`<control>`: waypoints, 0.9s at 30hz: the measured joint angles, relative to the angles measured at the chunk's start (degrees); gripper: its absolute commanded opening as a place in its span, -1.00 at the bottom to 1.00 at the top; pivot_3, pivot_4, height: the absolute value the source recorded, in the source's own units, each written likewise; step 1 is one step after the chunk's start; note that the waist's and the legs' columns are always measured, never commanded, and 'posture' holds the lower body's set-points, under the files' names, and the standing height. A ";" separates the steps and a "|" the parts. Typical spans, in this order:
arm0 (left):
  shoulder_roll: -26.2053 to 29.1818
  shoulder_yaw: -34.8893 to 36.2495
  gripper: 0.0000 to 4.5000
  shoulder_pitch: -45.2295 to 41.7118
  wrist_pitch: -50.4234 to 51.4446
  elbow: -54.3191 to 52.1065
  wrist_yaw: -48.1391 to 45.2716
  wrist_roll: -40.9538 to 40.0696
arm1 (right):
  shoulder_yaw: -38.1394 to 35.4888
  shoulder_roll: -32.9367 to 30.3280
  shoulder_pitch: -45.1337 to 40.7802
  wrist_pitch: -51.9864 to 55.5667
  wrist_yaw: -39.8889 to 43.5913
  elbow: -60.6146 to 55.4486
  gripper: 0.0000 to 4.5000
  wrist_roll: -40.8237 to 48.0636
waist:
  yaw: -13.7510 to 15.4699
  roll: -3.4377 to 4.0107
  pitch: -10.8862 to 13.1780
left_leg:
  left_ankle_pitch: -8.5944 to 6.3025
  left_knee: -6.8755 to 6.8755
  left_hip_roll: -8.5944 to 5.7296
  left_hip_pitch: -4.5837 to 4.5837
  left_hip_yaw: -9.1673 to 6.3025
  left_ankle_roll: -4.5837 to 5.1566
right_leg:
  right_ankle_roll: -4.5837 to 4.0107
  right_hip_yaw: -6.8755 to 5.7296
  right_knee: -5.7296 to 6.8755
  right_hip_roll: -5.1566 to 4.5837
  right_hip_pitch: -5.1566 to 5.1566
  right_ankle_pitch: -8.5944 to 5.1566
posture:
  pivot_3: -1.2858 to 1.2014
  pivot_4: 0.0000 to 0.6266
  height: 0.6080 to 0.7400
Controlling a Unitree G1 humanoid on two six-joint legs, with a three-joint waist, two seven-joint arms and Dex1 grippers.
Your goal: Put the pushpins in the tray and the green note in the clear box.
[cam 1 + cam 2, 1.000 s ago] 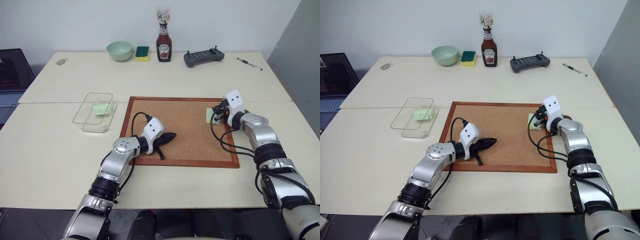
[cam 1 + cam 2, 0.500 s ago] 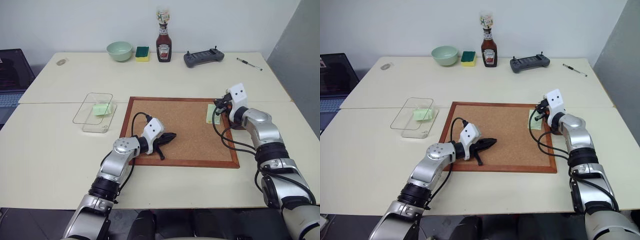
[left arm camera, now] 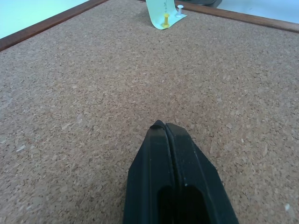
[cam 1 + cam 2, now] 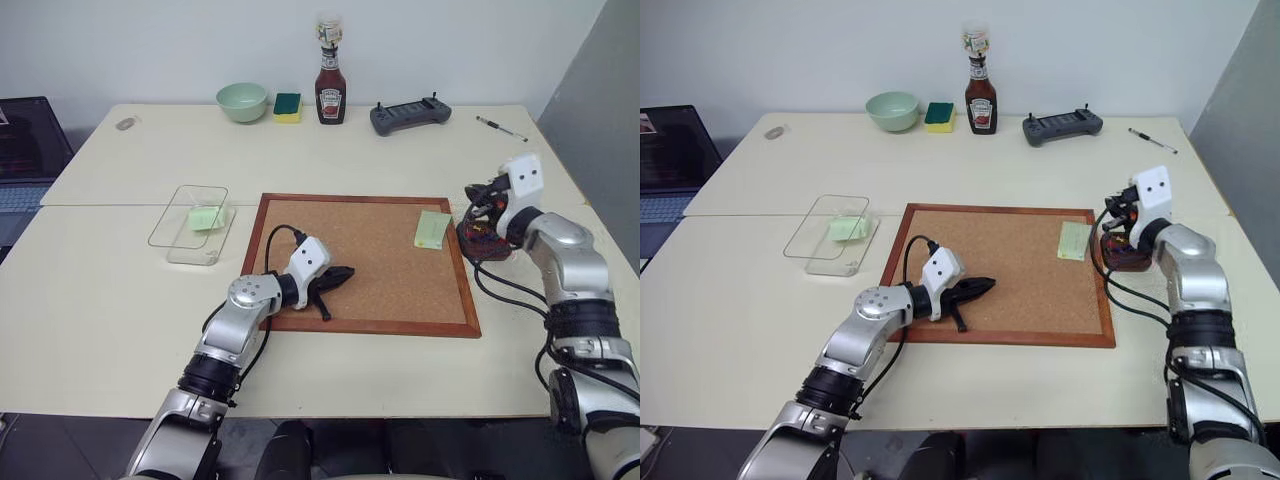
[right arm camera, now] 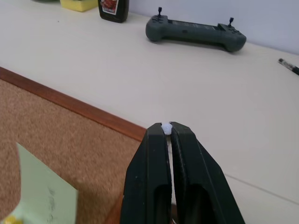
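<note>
A pale green note [image 4: 432, 229] lies at the right end of the cork board [image 4: 380, 290]. A yellow pushpin [image 3: 166, 19] and a white pushpin [image 3: 180, 8] stand in it. My right gripper [image 5: 166, 128] is shut on a small white pushpin [image 5: 166, 127]. It hovers over the dark reddish tray [image 4: 470, 243], just off the board's right edge. My left gripper [image 4: 345, 272] is shut with nothing in it and lies low on the cork near the board's front left. The clear box [image 4: 190, 238] to the left of the board holds another green note [image 4: 205, 217].
Along the table's far edge stand a mint bowl [image 4: 242, 101], a green-and-yellow sponge [image 4: 287, 105], a ketchup bottle [image 4: 329, 85], a grey controller [image 4: 408, 115] and a pen [image 4: 500, 127]. A laptop [image 4: 25, 150] sits at the far left.
My right gripper has left the green note and moved right and up to above the tray, staying shut. The left arm has not moved.
</note>
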 measured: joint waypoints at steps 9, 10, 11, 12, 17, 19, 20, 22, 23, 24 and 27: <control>0.00 -0.03 -1.00 -0.60 -0.21 1.26 -0.08 0.12 | -1.30 -3.02 7.61 11.09 0.02 -8.36 -0.98 2.29 | 0.00 0.19 -0.12 | 0.00 0.03 0.00 0.05 0.05 0.00 | 0.01 0.02 -0.03 0.00 0.05 0.00 | 0.03 -0.52 1.00; -0.01 -0.04 -1.00 -0.63 -0.24 1.35 -0.12 0.12 | -1.05 -3.02 7.75 11.81 0.00 -8.35 -0.98 2.31 | -0.01 0.20 -0.12 | 0.00 0.04 0.00 0.05 0.05 0.00 | 0.01 0.02 -0.02 0.00 0.05 0.00 | 0.03 -0.52 1.00; -0.04 -0.04 -1.00 -0.67 -0.27 1.42 -0.13 0.12 | -0.72 -3.02 7.80 12.34 -0.02 -8.34 -0.98 2.31 | -0.01 0.20 -0.12 | 0.00 0.04 0.00 0.05 0.05 0.00 | 0.01 0.02 -0.02 0.00 0.05 0.00 | 0.03 -0.52 1.00; -0.09 -0.05 -1.00 -0.71 -0.30 1.50 -0.14 0.12 | -0.43 -3.02 7.80 12.70 -0.05 -8.34 -0.98 2.31 | -0.01 0.20 -0.12 | 0.00 0.04 0.00 0.05 0.05 0.00 | 0.01 0.02 -0.02 0.00 0.06 -0.01 | 0.03 -0.52 1.00; -0.25 -0.20 -1.00 -0.79 -0.42 1.57 -0.18 0.16 | 0.29 -3.02 7.67 13.04 -0.16 -7.58 -0.88 2.25 | 0.06 0.20 -0.12 | 0.00 0.04 -0.01 0.05 0.04 0.00 | 0.01 0.01 -0.03 0.00 0.06 -0.01 | 0.03 -0.52 1.00; -0.24 -0.20 -1.00 -0.66 -0.43 1.38 -0.15 0.32 | 0.64 -3.02 7.34 13.01 -0.30 -6.29 -0.70 2.06 | 0.06 0.20 -0.12 | 0.00 0.04 -0.01 0.05 0.04 0.00 | 0.01 0.01 -0.03 0.00 0.06 -0.01 | 0.03 -0.52 1.00; -0.23 -0.20 -1.00 -0.65 -0.43 1.34 -0.14 0.33 | 0.72 -3.02 7.34 13.01 -0.34 -6.19 -0.59 1.99 | 0.06 0.20 -0.12 | 0.00 0.04 -0.01 0.05 0.04 0.00 | 0.01 0.01 -0.03 0.00 0.06 -0.01 | 0.03 -0.52 1.00; -0.24 -0.20 -1.00 -0.64 -0.43 1.25 -0.13 0.37 | 0.89 -3.02 7.30 13.02 -0.40 -6.01 -0.43 1.76 | 0.06 0.20 -0.12 | 0.00 0.04 0.00 0.05 0.04 0.00 | 0.01 0.01 -0.03 0.00 0.05 -0.01 | 0.03 -0.52 1.00; -0.24 -0.20 -1.00 -0.60 -0.43 1.20 -0.11 0.37 | 0.89 -3.02 7.21 13.00 -0.48 -5.83 -0.36 1.70 | 0.06 0.20 -0.12 | 0.00 0.04 0.00 0.05 0.04 0.00 | 0.01 0.01 -0.03 0.00 0.05 -0.01 | 0.03 -0.52 1.00; -0.24 -0.20 -1.00 -0.55 -0.43 1.14 -0.07 0.38 | 0.89 -3.02 7.10 12.98 -0.72 -5.67 -0.30 1.69 | 0.06 0.20 -0.12 | 0.00 0.04 0.00 0.05 0.04 0.00 | 0.01 0.01 -0.03 0.00 0.05 -0.01 | 0.03 -0.52 1.00; -0.24 -0.20 -1.00 -0.49 -0.43 0.90 -0.02 0.41 | 0.88 -3.03 6.77 12.96 -1.05 -5.48 -0.01 1.71 | 0.04 0.20 -0.12 | 0.00 0.04 0.00 0.05 0.04 0.00 | 0.01 0.01 -0.04 0.00 0.05 -0.01 | 0.03 -0.52 1.00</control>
